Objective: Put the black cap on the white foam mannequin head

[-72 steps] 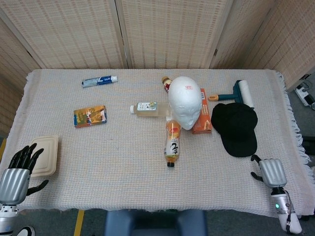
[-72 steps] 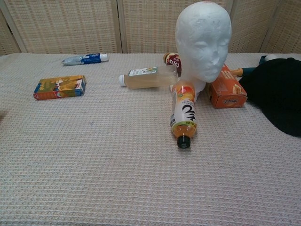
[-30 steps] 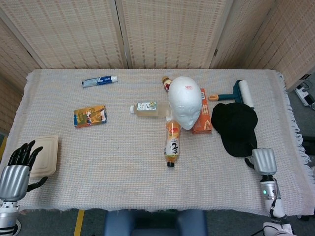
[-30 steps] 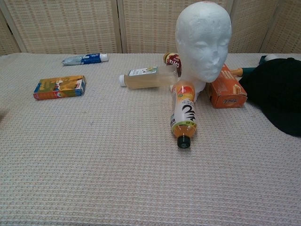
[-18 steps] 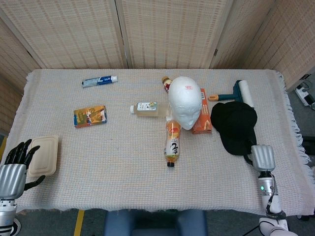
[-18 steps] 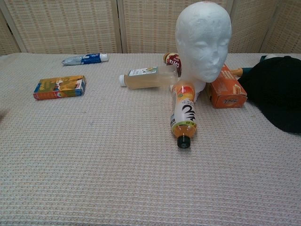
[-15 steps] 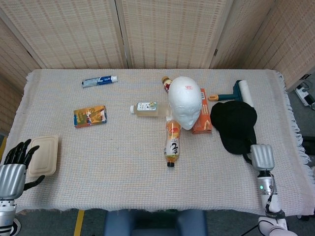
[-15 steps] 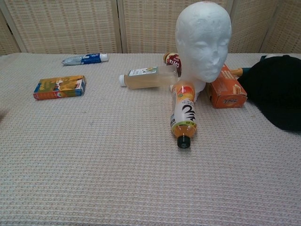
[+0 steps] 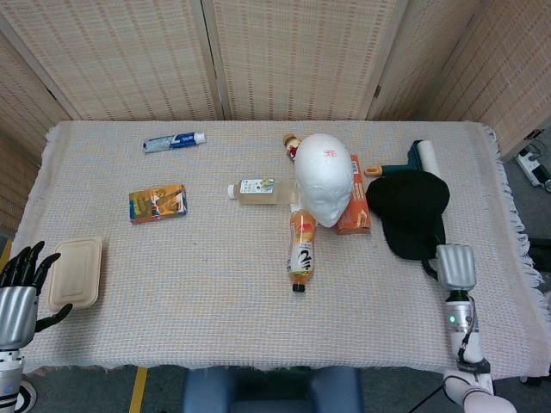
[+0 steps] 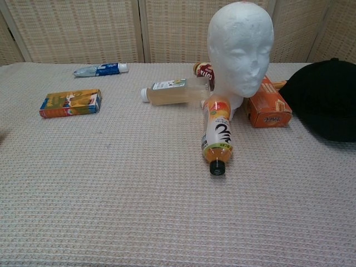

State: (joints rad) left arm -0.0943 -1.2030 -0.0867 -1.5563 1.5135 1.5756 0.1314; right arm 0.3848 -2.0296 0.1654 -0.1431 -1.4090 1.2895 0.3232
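The black cap [image 9: 409, 211] lies right of the white foam mannequin head [image 9: 323, 176], which stands upright mid-table. In the chest view the cap [image 10: 328, 100] is raised off the cloth at the right edge, beside the head [image 10: 242, 47]. My right hand [image 9: 455, 265] is at the cap's near brim and holds it; its fingers are hidden under the brim. My left hand [image 9: 19, 292] sits at the table's near left corner with fingers spread, holding nothing.
An orange drink bottle [image 9: 301, 245], a clear bottle [image 9: 256, 190] and an orange box [image 9: 355, 211] crowd the head's base. A lint roller [image 9: 422, 155] lies behind the cap. A takeaway box [image 9: 73, 273], snack box [image 9: 157, 203] and toothpaste tube [image 9: 174, 141] lie left.
My right hand moved forward to the cap's brim and took hold; the cap has tipped up and shifted slightly back. My left hand drifted left, off the takeaway box.
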